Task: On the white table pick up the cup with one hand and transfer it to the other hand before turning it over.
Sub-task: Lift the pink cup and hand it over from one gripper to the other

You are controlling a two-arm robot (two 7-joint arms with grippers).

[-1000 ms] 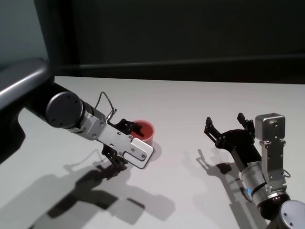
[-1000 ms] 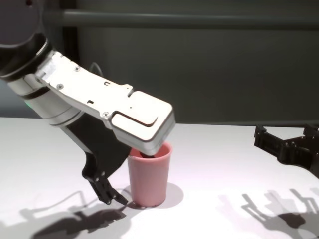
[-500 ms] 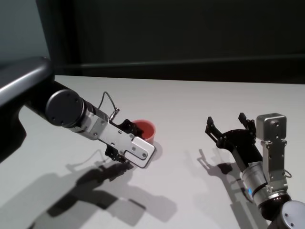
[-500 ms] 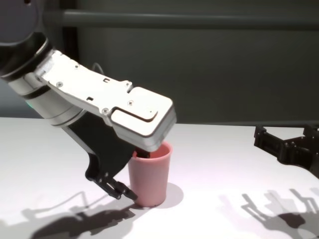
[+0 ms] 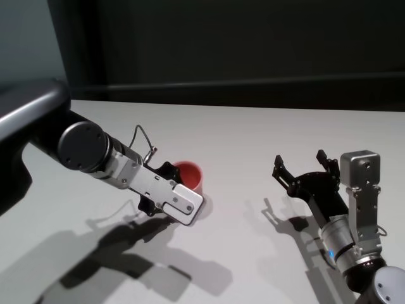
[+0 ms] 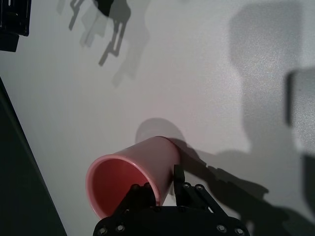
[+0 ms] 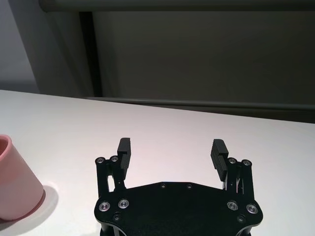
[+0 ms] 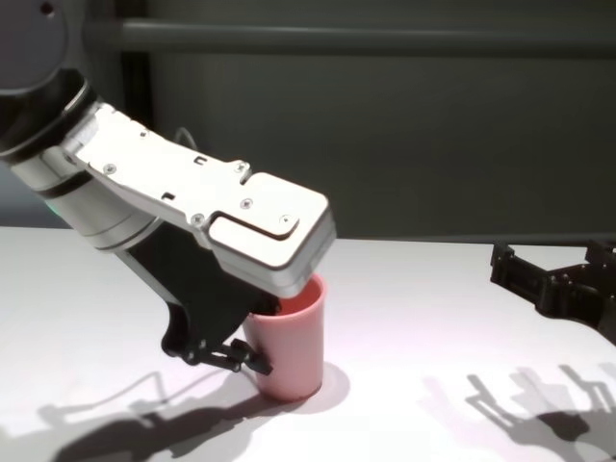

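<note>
Head view: the cup (image 5: 190, 175) stands on the white table (image 5: 253, 139), left of centre, empty inside, with the left gripper (image 5: 166, 187) closing on its near-left wall. Left wrist view: one finger is inside the rim, one outside. Chest view: the right gripper (image 8: 556, 281) hovers spread at far right; the left fingers, apart a second ago, now close on the cup, which is tilted.

Nope, nothing readable anywhere here. No text, logos, numbers or stickers that I can make out on anything in view.
</note>
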